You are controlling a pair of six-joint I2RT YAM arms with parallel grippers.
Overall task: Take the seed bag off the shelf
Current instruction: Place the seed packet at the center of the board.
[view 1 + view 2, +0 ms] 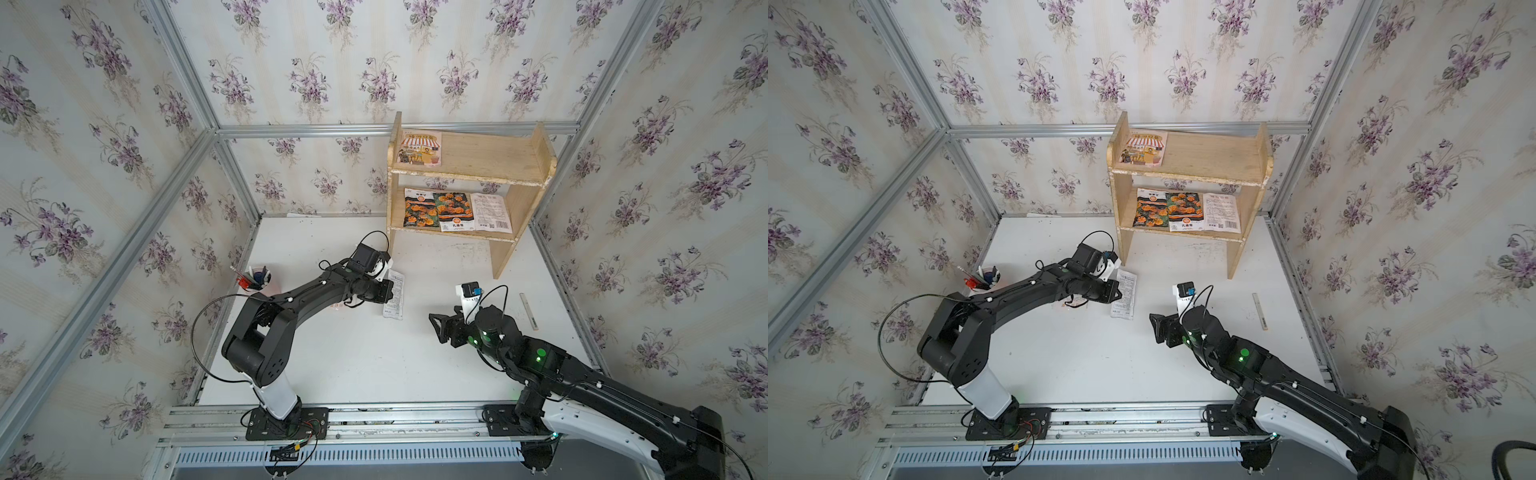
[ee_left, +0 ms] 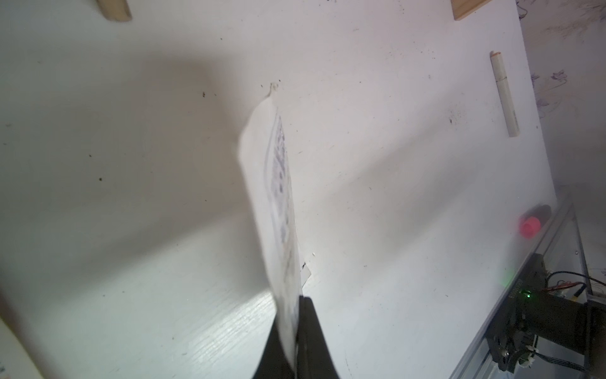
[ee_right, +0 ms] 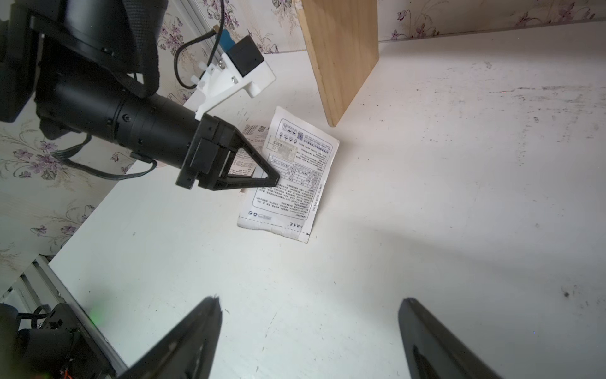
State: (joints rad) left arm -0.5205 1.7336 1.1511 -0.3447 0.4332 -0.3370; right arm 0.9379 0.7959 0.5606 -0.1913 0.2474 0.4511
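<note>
at 7 o'clock from the shelf [image 1: 469, 160], left pincer [image 1: 388, 289] is clamping the removed seed bag [image 1: 394, 301]; right pincer [image 1: 436, 329] is gaping; release pending.

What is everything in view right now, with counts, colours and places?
shelf: one, pale wood, two tiers, back of table.
top-tier packet: one, illustrated shopfront, upper board.
lower-tier packets: three, two orange-flowered, one white printed, side by side.
seed bag: one, white printed, off the shelf, in left claw.
second packet: one, white with barcode, partly hidden behind left claw.
pen cup: one, mixed pens, table edge beside left arm.
stick: one, cream, on table near right arm.
table: one, white.
left claw: shut on seed bag.
right claw: open, empty, above table.
</note>
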